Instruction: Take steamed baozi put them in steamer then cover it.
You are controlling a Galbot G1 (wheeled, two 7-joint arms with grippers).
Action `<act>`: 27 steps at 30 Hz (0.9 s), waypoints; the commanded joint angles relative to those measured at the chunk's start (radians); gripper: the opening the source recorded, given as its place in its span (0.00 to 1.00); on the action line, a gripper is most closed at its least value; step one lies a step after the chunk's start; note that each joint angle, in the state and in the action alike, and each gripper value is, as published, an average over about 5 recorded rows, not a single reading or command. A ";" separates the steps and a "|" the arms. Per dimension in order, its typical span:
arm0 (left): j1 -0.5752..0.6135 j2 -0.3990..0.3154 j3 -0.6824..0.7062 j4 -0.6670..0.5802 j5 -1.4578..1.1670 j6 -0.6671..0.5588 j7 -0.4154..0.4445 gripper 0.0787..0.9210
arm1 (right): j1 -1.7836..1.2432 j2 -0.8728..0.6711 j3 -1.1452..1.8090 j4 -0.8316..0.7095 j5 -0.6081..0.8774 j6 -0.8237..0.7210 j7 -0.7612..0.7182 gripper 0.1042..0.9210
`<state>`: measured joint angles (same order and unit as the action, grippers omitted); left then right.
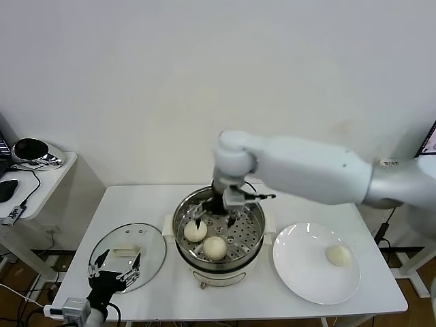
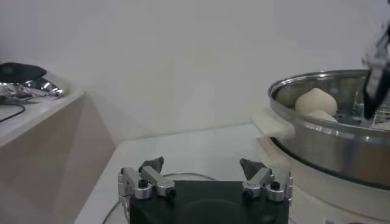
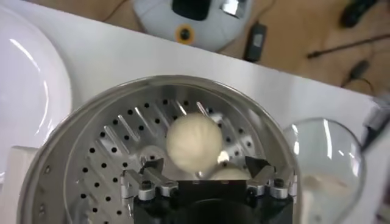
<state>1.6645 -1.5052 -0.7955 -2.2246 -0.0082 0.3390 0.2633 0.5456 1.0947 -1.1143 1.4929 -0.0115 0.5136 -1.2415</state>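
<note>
Stainless steel fills the middle of my head view: the round shiny steamer (image 1: 219, 235) with its perforated tray sits on a white electric base at the centre of the white worktop (image 1: 170, 293). Three pale cream-white round baozi (image 1: 195, 231) lie on the tray, two of them side by side toward the near rim. My right gripper (image 1: 214, 219) hangs inside the pot just above the tray, jaws spread wide and holding nothing. A fourth baozi rests on the flat white plate (image 1: 300, 276) to my right of the steamer. The round clear glass lid (image 1: 153, 248) with a cream handle lies flat on the worktop to my left of the pot, and my left gripper (image 1: 114, 262) hovers over its near edge, jaws wide and empty.

From my left wrist, the left gripper (image 2: 202, 171) shows both fingertips well apart with worktop and the glass lid's rim between them. The steamer's steel wall (image 2: 329, 146) rises close by, with some baozi (image 2: 315, 100) visible over the rim.

From my right wrist, the right gripper (image 3: 204, 173) looks straight down onto the perforated tray (image 3: 109, 158). One baozi (image 3: 194, 143) lies just beyond the spread fingertips, a second (image 3: 228, 174) partly hidden between them; neither is clamped. The glass lid (image 3: 329, 158) and a white plate edge (image 3: 30, 97) flank the pot.
</note>
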 commanded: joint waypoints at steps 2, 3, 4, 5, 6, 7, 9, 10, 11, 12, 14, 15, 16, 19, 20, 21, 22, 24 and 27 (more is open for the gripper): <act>-0.007 0.009 0.003 0.003 -0.005 0.004 0.006 0.88 | 0.190 -0.350 -0.085 0.014 0.378 -0.569 0.022 0.88; -0.008 0.011 0.006 0.003 -0.005 0.004 0.007 0.88 | 0.185 -0.394 -0.088 0.021 0.394 -0.641 0.022 0.88; -0.009 0.013 0.010 0.003 -0.004 0.005 0.007 0.88 | 0.175 -0.437 -0.088 0.031 0.409 -0.714 0.024 0.88; -0.009 0.016 0.013 0.004 -0.003 0.005 0.007 0.88 | 0.164 -0.474 -0.085 0.041 0.414 -0.776 0.028 0.88; -0.009 0.019 0.017 0.005 -0.002 0.005 0.008 0.88 | 0.150 -0.513 -0.081 0.052 0.410 -0.844 0.036 0.88; -0.008 0.022 0.020 0.007 -0.001 0.005 0.008 0.88 | 0.135 -0.546 -0.076 0.063 0.403 -0.900 0.045 0.88; -0.008 0.027 0.023 0.011 0.000 0.006 0.009 0.88 | 0.093 -0.598 -0.054 0.081 0.360 -0.978 0.072 0.88; -0.009 0.028 0.024 0.014 0.000 0.007 0.010 0.88 | 0.060 -0.622 -0.031 0.087 0.333 -1.002 0.082 0.88; -0.010 0.028 0.025 0.016 -0.001 0.007 0.010 0.88 | 0.024 -0.638 -0.008 0.089 0.310 -1.012 0.090 0.88; -0.010 0.028 0.026 0.018 -0.002 0.008 0.010 0.88 | -0.023 -0.655 0.026 0.088 0.279 -1.016 0.098 0.88; -0.010 0.027 0.030 0.021 -0.002 0.009 0.011 0.88 | -0.121 -0.678 0.102 0.080 0.219 -0.996 0.103 0.88; -0.008 0.027 0.031 0.022 -0.002 0.010 0.011 0.88 | -0.175 -0.685 0.144 0.074 0.184 -0.980 0.105 0.88; -0.004 0.028 0.033 0.022 -0.002 0.010 0.011 0.88 | -0.230 -0.692 0.190 0.068 0.144 -0.963 0.105 0.88; 0.007 0.032 0.037 0.022 -0.002 0.010 0.010 0.88 | -0.415 -0.703 0.329 0.044 0.034 -0.913 0.091 0.88; 0.011 0.035 0.037 0.022 -0.002 0.010 0.010 0.88 | -0.469 -0.704 0.366 0.038 0.004 -0.903 0.086 0.88; 0.013 0.038 0.036 0.022 -0.002 0.009 0.010 0.88 | -0.519 -0.705 0.397 0.032 -0.026 -0.891 0.081 0.88; 0.014 0.039 0.036 0.023 -0.002 0.009 0.010 0.88 | -0.554 -0.705 0.418 0.028 -0.049 -0.885 0.079 0.88; 0.015 0.040 0.034 0.028 -0.002 0.010 0.010 0.88 | -0.609 -0.701 0.447 0.017 -0.095 -0.867 0.078 0.88; 0.015 0.037 0.034 0.034 0.000 0.010 0.010 0.88 | -0.679 -0.681 0.498 -0.007 -0.128 -0.844 0.080 0.88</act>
<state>1.6723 -1.4705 -0.7634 -2.1993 -0.0100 0.3486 0.2735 0.2240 0.4865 -0.8608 1.5199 0.0515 -0.2975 -1.1700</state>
